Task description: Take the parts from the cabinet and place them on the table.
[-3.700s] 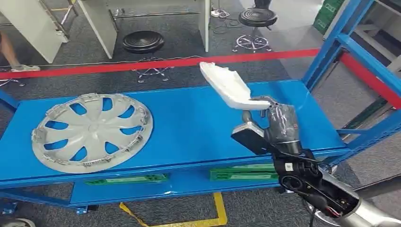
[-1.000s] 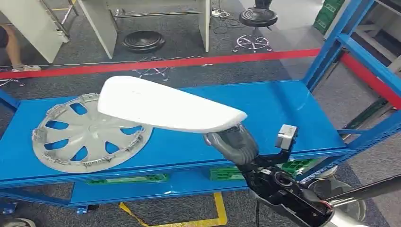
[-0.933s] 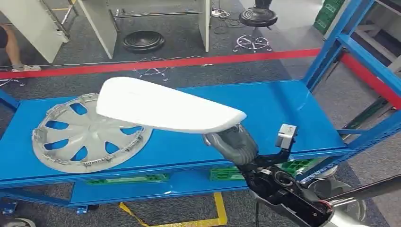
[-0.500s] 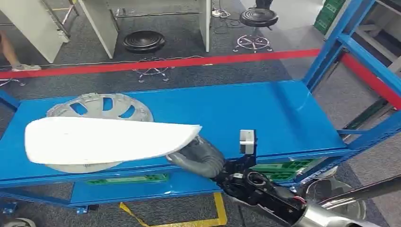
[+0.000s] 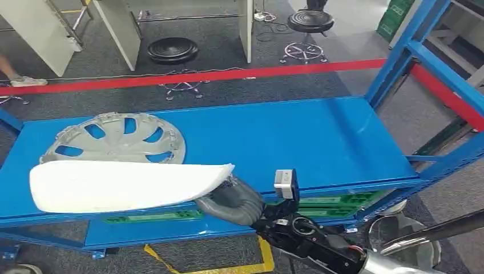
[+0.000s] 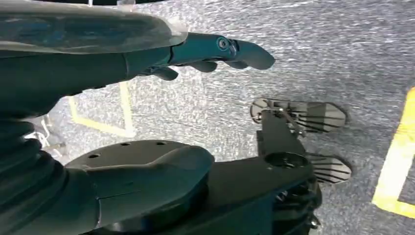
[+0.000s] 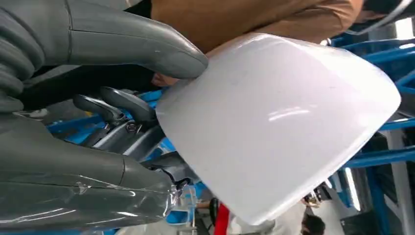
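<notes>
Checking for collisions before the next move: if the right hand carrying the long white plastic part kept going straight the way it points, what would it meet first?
The right hand points leftward along the blue metal shelf's front edge. The long white plastic part leads; nothing visibly blocks it. The silver wheel cover seems to lie behind that line, but depth is unclear.

One white molded panel (image 5: 125,185), one silver hubcap (image 5: 117,138), one blue shelf rack (image 5: 319,137), two black stools (image 5: 173,50), several green crates (image 5: 151,216), one red floor stripe (image 5: 188,76), two robot hands (image 5: 231,201) counted.

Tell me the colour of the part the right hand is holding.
White, plain and glossy: the part in the right hand, clearest in the head view.
</notes>
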You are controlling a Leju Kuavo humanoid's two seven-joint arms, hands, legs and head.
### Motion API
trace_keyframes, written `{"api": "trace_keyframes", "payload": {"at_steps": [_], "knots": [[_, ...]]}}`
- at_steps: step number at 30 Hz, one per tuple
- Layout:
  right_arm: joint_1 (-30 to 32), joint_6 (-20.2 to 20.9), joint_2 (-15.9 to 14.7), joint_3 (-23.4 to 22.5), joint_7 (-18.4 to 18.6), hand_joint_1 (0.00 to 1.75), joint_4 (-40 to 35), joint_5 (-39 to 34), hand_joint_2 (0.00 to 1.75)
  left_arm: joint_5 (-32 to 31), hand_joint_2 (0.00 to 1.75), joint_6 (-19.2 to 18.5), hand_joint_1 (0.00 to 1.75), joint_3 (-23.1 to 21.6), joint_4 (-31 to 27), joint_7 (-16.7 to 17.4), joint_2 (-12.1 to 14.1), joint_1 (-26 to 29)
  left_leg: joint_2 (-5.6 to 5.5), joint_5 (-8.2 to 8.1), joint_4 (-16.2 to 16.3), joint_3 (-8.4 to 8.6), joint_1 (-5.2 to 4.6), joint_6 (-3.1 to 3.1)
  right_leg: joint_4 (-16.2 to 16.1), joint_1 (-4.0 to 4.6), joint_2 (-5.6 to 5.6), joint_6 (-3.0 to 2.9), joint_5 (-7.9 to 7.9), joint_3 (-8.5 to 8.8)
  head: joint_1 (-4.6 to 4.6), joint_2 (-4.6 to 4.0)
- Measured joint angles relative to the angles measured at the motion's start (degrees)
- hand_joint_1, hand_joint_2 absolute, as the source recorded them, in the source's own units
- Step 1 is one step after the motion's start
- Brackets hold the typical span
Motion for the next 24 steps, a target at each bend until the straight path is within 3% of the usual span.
{"api": "trace_keyframes", "payload": {"at_steps": [4,5,6,7,10,11,12,13,15,16,17,18,20,21,22,24], "knots": [[0.3,0.2,0.0,0.0,0.0,1.75,-0.3,0.4,1.75,0.0,1.75,0.0,0.00,-0.7,0.0,0.2,0.2,-0.3,0.01,-0.09,0.3,-0.20,-0.12,0.38,-0.1,-0.13,0.00,0.48,0.15,0.01,-0.04,0.00],[0.3,0.2,0.0,0.0,0.0,1.75,-0.5,0.4,1.75,0.0,1.75,0.0,0.00,-0.8,0.0,0.2,0.2,-0.3,0.04,0.18,-0.2,-0.09,-0.04,0.78,-0.4,-0.04,0.02,0.73,0.25,0.16,-0.17,0.00],[0.4,0.2,0.0,-0.1,0.0,1.75,-0.7,0.5,1.75,0.0,1.75,0.0,0.00,-0.8,0.0,0.2,0.2,-0.3,0.40,0.66,-1.1,0.45,0.81,1.19,0.0,0.00,-0.07,0.91,-0.21,-0.22,-0.15,0.00],[0.4,0.3,0.0,-0.2,0.0,1.75,-0.8,0.5,1.75,0.0,1.75,0.0,0.00,-0.8,0.0,0.2,0.1,-0.3,0.38,0.73,-1.4,0.68,0.84,1.42,1.9,0.13,-0.08,1.01,-1.61,-1.00,0.20,0.00],[0.8,0.5,0.0,-0.3,0.0,1.75,-0.8,0.7,1.75,0.2,1.75,0.0,0.00,-0.9,0.0,0.1,0.2,-0.3,0.41,0.65,-1.4,0.67,0.91,1.44,15.9,-0.17,-0.08,1.49,-7.75,-7.51,1.14,0.00],[0.9,0.5,0.0,-0.4,0.0,1.75,-0.9,0.8,1.75,0.4,1.75,0.0,0.00,-0.9,0.0,0.0,0.2,-0.2,0.36,0.58,-1.3,0.71,0.99,1.38,18.8,-0.26,-0.10,1.66,-8.17,-9.01,1.25,0.00],[1.0,0.6,0.0,-0.4,0.0,1.75,-0.9,0.9,1.75,0.5,1.75,0.0,0.00,-0.9,0.0,-0.1,0.2,-0.1,0.25,0.44,-1.3,0.90,1.12,1.18,18.2,-0.37,-0.10,1.81,-6.95,-8.99,1.36,0.00],[1.0,0.7,0.0,-0.4,0.0,1.75,-0.9,1.0,1.75,0.6,1.75,0.0,0.00,-0.9,0.0,-0.3,0.1,0.0,0.05,0.23,-1.3,1.16,1.31,0.87,14.9,-0.54,-0.10,1.95,-4.46,-7.50,1.49,0.00],[1.0,0.7,0.0,-0.5,0.0,1.75,-0.9,1.1,1.75,0.5,1.75,0.0,0.00,-0.9,0.0,-0.7,0.0,0.0,-0.33,-0.56,-0.9,1.93,1.78,0.08,4.2,-0.94,-0.06,2.30,1.44,-2.49,1.86,0.00],[0.9,0.7,0.0,-0.5,0.0,1.75,-0.9,1.1,1.75,0.4,1.75,0.1,0.00,-0.9,0.0,-0.7,0.1,0.0,-0.50,-0.87,-0.8,1.90,1.74,-0.37,2.4,-0.93,0.58,2.52,0.20,-1.49,2.08,0.00],[0.9,0.7,0.0,-0.5,-0.1,1.75,-1.0,1.1,1.75,0.3,1.75,0.1,0.00,-1.0,0.0,-0.8,0.1,-0.2,-0.69,-1.07,0.2,1.42,1.45,-0.84,1.0,-0.74,0.76,2.08,0.04,-0.26,2.32,0.00],[1.1,0.5,-0.1,-0.5,-0.1,1.75,-1.1,1.1,1.75,0.2,1.75,0.1,0.00,-1.1,0.0,-0.8,0.1,-0.3,-0.81,-0.88,0.1,0.92,1.42,-1.14,1.4,-0.61,0.79,1.31,-0.36,-0.85,2.08,0.00],[1.3,0.5,-0.2,-0.6,-0.2,1.75,-1.3,1.1,1.75,0.0,1.75,0.1,0.00,-1.3,0.0,-0.7,0.1,-0.2,-0.82,-0.77,-0.1,0.89,1.63,-1.49,1.5,-0.36,0.80,0.73,-0.52,-1.06,1.64,0.00],[1.3,0.5,-0.2,-0.6,-0.1,1.75,-1.5,1.1,1.75,0.0,1.75,0.1,0.00,-1.4,0.0,-0.6,0.1,-0.3,-0.76,-1.25,0.1,0.84,1.71,-1.86,1.3,-0.68,0.71,0.20,-0.44,-0.76,1.49,0.00],[1.3,0.5,-0.2,-0.7,-0.2,1.75,-1.7,1.2,1.75,0.0,1.75,0.1,0.00,-1.5,0.0,-0.6,0.0,-0.4,-0.25,-2.15,1.9,0.32,1.73,-2.00,1.1,-0.64,0.53,-0.12,-0.47,-0.62,1.09,0.00],[1.4,0.5,-0.2,-0.9,-0.1,1.75,-2.1,1.5,1.75,0.1,1.75,0.0,0.00,-1.7,0.0,-0.4,0.0,-0.6,-0.03,-6.40,11.4,-4.95,1.68,-2.12,1.1,-0.44,0.00,-0.70,-0.60,-0.68,-0.15,0.00]]}}
